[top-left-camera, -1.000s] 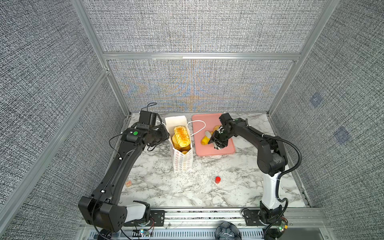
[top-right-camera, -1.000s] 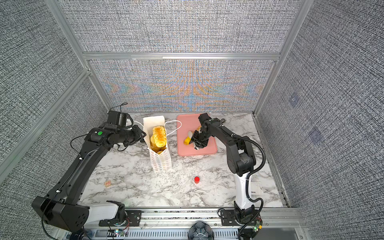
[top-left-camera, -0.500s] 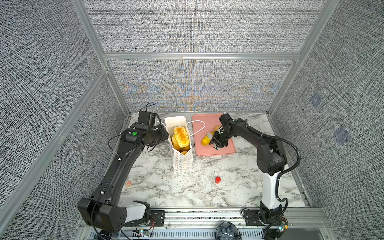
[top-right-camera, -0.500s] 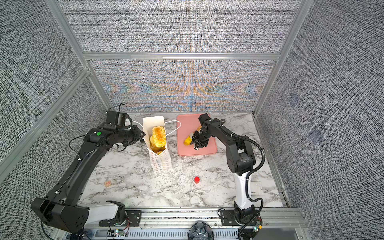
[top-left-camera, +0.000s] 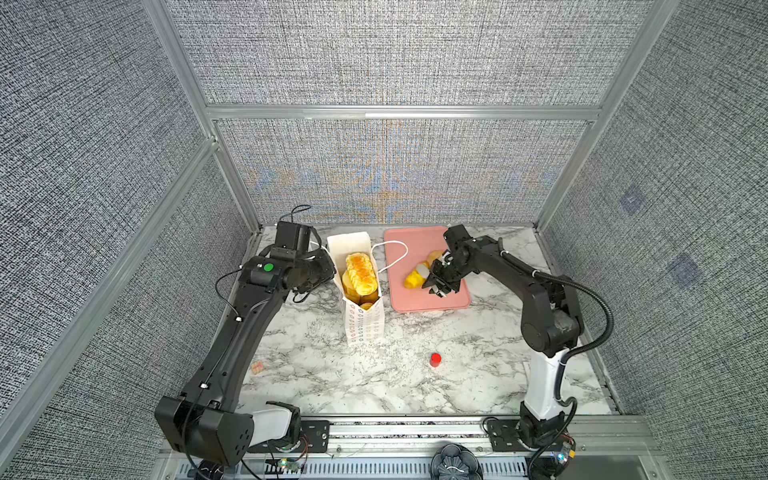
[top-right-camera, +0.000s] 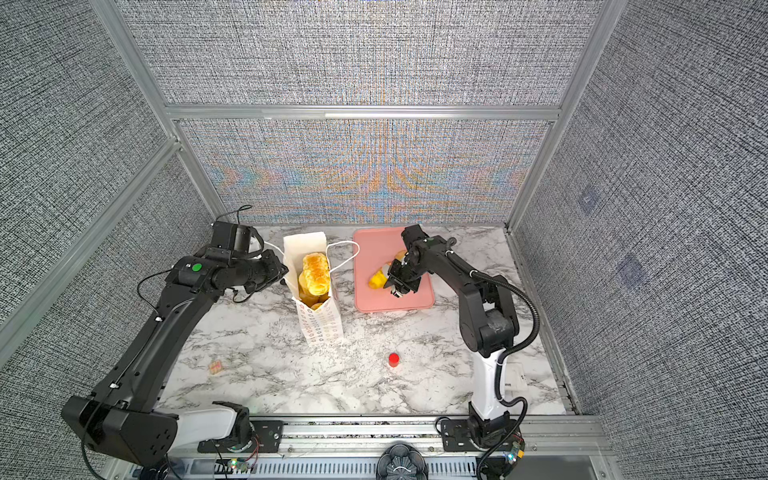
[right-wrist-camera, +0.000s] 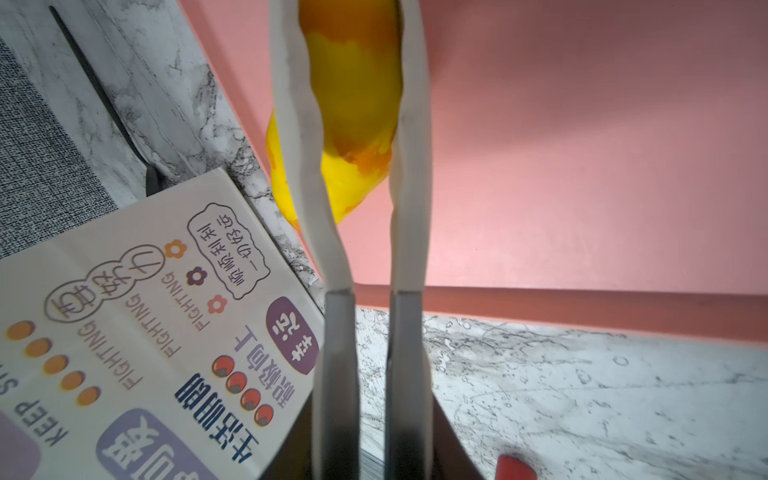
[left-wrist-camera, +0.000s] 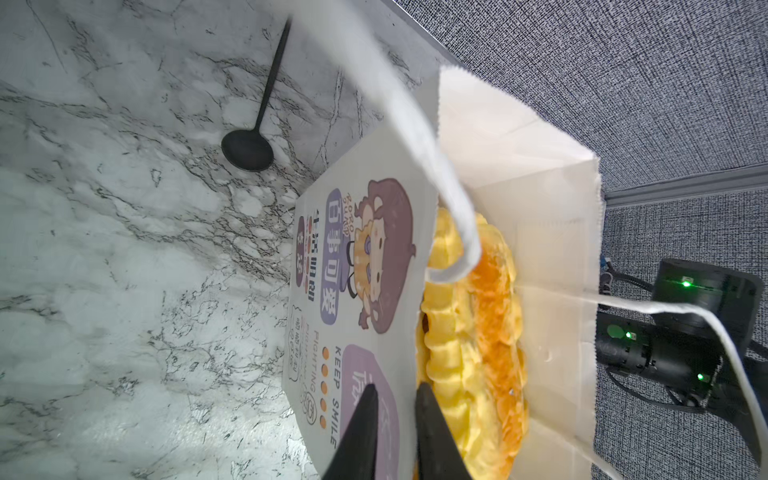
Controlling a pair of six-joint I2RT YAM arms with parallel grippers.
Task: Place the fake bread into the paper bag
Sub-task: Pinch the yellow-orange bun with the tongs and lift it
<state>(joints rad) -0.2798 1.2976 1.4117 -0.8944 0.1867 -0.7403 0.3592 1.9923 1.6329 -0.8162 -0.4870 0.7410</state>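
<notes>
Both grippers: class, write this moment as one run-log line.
left gripper: astride paper bag wall | right gripper: clamped on fake bread over pink tray

The left arm (top-left-camera: 235,332) and right arm (top-left-camera: 540,307) were black, each with a white link (top-left-camera: 540,382) nearest the rail (top-left-camera: 415,430). A green dot (top-left-camera: 268,267) marked the left arm. A ribbed black hose (top-left-camera: 610,320) trailed from the right, and the right gripper (right-wrist-camera: 347,25) had white fingers (right-wrist-camera: 411,166).

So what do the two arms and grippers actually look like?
Both arms are black with white base links: left arm, right arm. Each carries a round green mark near the wrist. A ribbed black hose loops off the right arm. Left gripper: plain black tapered fingers; right gripper: wavy white pads.
</notes>
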